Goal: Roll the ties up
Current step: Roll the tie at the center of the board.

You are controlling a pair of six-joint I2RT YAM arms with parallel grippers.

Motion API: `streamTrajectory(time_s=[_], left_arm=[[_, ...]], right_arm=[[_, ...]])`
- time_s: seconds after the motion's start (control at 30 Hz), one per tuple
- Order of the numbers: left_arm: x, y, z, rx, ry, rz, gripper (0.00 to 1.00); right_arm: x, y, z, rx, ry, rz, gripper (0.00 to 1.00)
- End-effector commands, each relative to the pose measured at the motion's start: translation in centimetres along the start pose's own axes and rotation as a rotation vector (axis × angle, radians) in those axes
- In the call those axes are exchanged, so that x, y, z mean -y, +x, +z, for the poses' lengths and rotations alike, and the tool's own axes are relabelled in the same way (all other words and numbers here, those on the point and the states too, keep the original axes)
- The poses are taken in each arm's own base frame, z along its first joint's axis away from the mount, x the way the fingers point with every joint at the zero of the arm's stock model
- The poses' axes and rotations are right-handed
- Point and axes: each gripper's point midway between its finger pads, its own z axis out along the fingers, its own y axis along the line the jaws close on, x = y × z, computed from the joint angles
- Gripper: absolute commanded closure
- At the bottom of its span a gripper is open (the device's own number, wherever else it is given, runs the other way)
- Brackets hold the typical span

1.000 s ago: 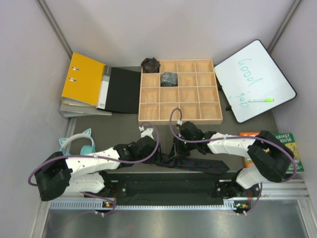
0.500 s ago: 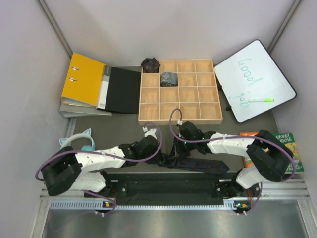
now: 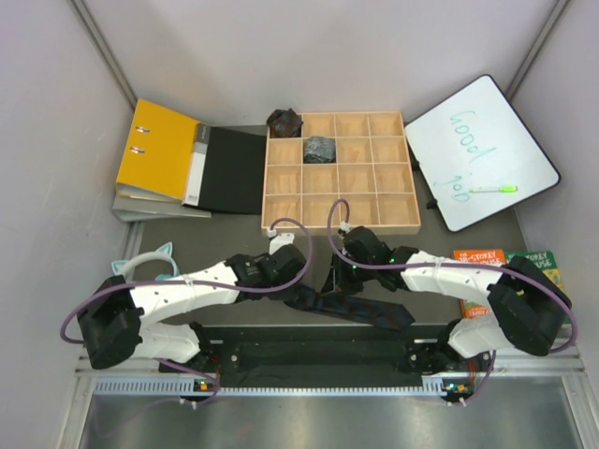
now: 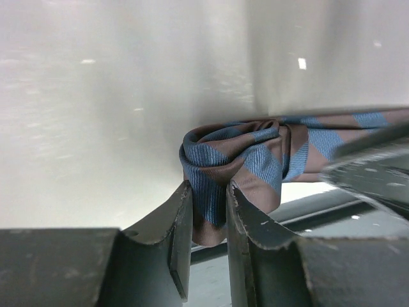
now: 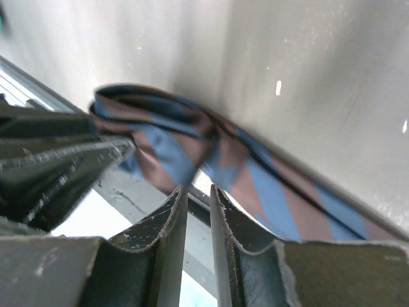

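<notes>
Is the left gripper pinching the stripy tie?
Yes, in the left wrist view the left gripper has both fingers closed on a fold of the brown-and-blue striped tie.

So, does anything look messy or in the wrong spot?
One dark rolled tie bulges over the far-left corner of the wooden tray, not tucked neatly into a square like the other roll. The whiteboard also lies crooked.
</notes>
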Motion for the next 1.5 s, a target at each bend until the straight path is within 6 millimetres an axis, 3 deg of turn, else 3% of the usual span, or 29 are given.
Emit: streamTrajectory(time_s=[0.0,0.27,0.3,0.53,0.7,1.0,1.47], left_arm=[[-3.3,-1.3,-2.0,0.021,-0.188,0.085,0.89],[-4.3,-2.4,-2.6,0.036,-0.353,0.176,0.91],[-5.1,-2.3,-2.5,0.032,-0.412,0.202,0.91],[-4.9,-3.0,-2.8,0.067,-0.586,0.310,0.93],[-3.5,-3.0,-2.8,0.094,-0.653,0.374,0.94],[-1.6,-2.2,-2.2,0.108,-0.721,0.471,0.96],[2.3,0.1,-0.2,0.123,-0.772,0.616,0.98]], right_arm=[[-2.6,-1.7,-1.8,0.066,-0.045,-0.032,0.78],[-2.2,-1.4,-2.3,0.073,-0.035,-0.032,0.78],[-2.2,-1.4,-2.4,0.073,-0.034,-0.029,0.78],[-1.0,-1.6,-2.8,0.086,-0.017,-0.012,0.77],[0.2,-1.8,-3.2,0.100,0.007,0.008,0.77],[4.0,-2.5,-4.5,0.135,0.090,0.090,0.77],[5.8,-3.3,-6.3,0.184,0.129,0.116,0.76]])
